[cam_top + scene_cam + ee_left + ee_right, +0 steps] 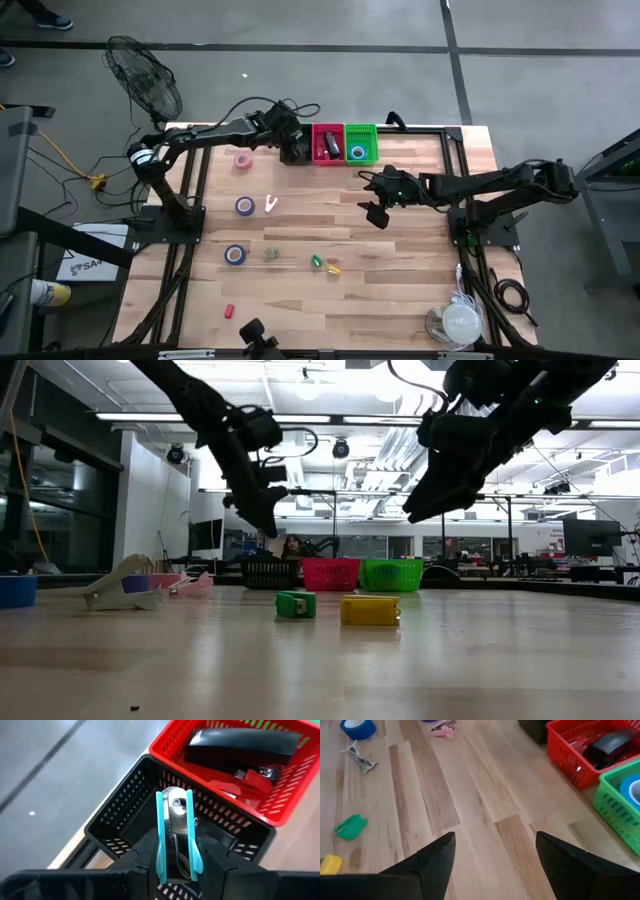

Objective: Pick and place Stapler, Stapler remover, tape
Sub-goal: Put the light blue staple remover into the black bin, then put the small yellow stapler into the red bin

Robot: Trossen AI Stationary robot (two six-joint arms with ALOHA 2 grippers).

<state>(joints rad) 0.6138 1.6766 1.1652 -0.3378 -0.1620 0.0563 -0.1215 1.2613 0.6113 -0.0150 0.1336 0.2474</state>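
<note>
Gripping a teal staple remover, the left gripper hangs over the black basket (beside the red basket with the stapler). It should let go only when centred. The right gripper waits open.

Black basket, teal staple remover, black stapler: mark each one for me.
black basket (117,817), left wrist view, on its perforated side wall.
teal staple remover (175,815), left wrist view, on its metal middle, held over the black basket.
black stapler (240,742), left wrist view, on its top, in the red basket (280,810).
</note>
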